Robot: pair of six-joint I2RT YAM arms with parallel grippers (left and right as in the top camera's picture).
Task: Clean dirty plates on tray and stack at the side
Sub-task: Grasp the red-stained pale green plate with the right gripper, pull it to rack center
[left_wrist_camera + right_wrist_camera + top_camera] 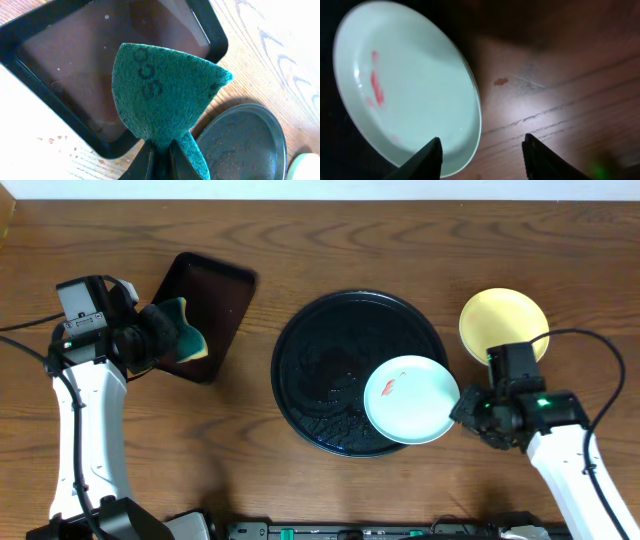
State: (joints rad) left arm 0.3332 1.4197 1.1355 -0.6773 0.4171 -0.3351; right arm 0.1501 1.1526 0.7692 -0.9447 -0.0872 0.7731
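While low beside tray [320, 370], right claw [482, 140] agape at mint plate [405, 85]; left claw [161, 147] tight on sponge [160, 90].

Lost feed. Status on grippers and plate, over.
Left gripper shut on sponge. Right gripper open beside smeared mint plate, at rim of round tray. Nothing blocking.

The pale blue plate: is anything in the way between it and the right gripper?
Nothing visible is. The open right gripper sits at the rim of the plate, with only that rim and the wooden table showing between its jaws.
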